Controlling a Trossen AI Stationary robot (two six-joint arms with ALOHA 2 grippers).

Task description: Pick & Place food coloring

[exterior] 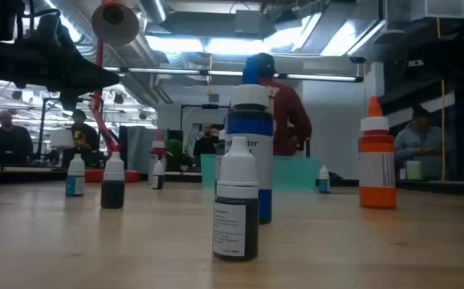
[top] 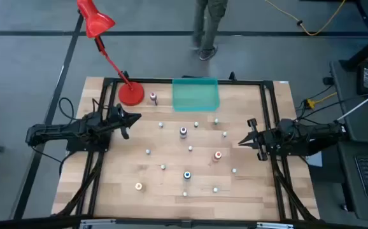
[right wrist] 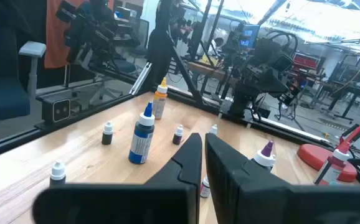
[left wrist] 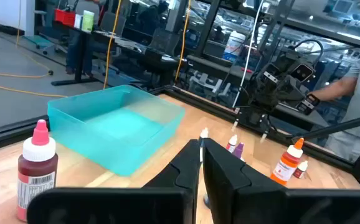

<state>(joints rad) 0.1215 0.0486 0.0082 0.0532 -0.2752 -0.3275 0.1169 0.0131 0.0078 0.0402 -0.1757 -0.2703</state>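
Both claws closed and empty: left gripper beside the lamp, right gripper well right of it. No bottle is picked yet; the next move calls for choosing one, opening and descending. Bottles lie scattered in front of the tray. The low view shows labels and a person behind.

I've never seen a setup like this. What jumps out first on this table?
Tiny food coloring bottles lie scattered across the wooden table. At its far edge sit a teal tray and a red desk lamp. Two dark arms wait at the sides, the left gripper and right gripper both shut and empty.
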